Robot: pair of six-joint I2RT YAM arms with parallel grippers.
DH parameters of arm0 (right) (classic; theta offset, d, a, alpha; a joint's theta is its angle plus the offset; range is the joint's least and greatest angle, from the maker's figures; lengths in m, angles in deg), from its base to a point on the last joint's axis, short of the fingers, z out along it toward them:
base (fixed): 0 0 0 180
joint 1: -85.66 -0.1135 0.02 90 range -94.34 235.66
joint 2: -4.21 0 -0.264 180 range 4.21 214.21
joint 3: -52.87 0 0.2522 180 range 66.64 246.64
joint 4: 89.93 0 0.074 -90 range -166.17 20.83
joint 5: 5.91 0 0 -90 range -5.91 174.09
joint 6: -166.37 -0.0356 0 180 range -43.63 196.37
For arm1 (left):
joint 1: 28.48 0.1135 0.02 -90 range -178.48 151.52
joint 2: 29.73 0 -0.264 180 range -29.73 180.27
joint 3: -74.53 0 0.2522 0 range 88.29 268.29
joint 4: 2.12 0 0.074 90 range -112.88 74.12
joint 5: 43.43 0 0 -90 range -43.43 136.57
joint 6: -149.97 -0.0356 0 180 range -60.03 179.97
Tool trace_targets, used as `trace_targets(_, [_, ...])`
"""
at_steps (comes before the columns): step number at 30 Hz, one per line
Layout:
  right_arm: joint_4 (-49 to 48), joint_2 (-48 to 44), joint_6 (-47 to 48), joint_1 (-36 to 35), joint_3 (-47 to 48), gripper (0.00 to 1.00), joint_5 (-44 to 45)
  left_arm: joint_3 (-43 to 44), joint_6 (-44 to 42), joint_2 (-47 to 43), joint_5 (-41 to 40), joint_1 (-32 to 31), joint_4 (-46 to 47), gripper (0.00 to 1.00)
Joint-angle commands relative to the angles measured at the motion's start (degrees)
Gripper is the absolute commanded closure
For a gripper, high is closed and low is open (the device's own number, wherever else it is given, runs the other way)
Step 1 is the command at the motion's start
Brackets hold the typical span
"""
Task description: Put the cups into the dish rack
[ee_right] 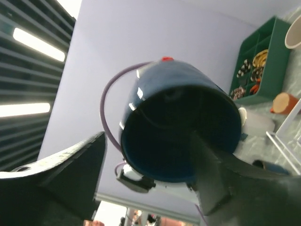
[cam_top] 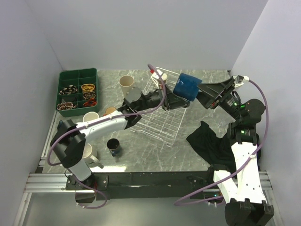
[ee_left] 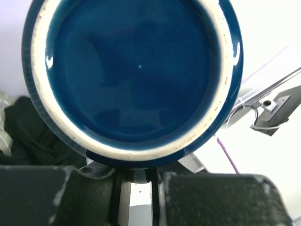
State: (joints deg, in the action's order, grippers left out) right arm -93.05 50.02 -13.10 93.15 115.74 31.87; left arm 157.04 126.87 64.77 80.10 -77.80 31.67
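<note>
A dark blue mug (cam_top: 187, 85) hangs on its side in the air above the far end of the white wire dish rack (cam_top: 160, 120). My left gripper (cam_top: 175, 100) reaches up to it from the left. In the left wrist view the mug's glazed base (ee_left: 134, 75) fills the picture and the left gripper (ee_left: 136, 176) is pinched narrowly on a part at its lower edge. My right gripper (cam_top: 200, 92) stands open. One right finger (ee_right: 211, 174) reaches into the mug's mouth (ee_right: 178, 132), the other (ee_right: 70, 174) is well off its wall.
On the table left of the rack stand a tall beige tumbler (cam_top: 126, 84), a cream cup (cam_top: 91, 117), a small orange cup (cam_top: 110, 111), a navy cup (cam_top: 113, 147) and a white mug (cam_top: 89, 153). A dark green compartment tray (cam_top: 77, 77) sits far left. A black cloth (cam_top: 209, 143) lies right.
</note>
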Motion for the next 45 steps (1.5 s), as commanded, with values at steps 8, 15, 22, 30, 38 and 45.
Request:
trace_targets(8, [-5.0, -1.1, 6.6, 1.6, -1.4, 0.0, -4.3, -6.3, -0.4, -11.6, -1.5, 4.5, 7.8, 0.99])
trace_targets(15, [0.9, -2.1, 34.3, 3.4, 2.1, 0.0, -15.4, -10.8, -14.3, -19.0, -5.4, 7.0, -12.1, 0.99])
trace_targets(22, [27.0, -7.8, 83.2, 3.5, -2.6, 0.0, -13.5, -5.8, -30.8, -20.9, -15.2, 8.2, -35.8, 0.99])
trace_targets(30, [23.9, -4.3, 92.5, 9.7, -12.5, 0.0, -13.2, 3.6, -43.5, -13.1, -26.9, 8.7, -50.1, 0.99])
trace_targets(38, [30.0, -4.0, 98.2, 12.8, -10.8, 0.0, -9.0, 13.4, -50.3, 0.5, -33.4, 9.8, -57.2, 0.99])
trace_targets(45, [29.4, -7.5, 97.2, 14.3, -11.4, 0.0, -7.9, 21.7, -52.9, 10.1, -36.9, 10.9, -60.9, 0.99])
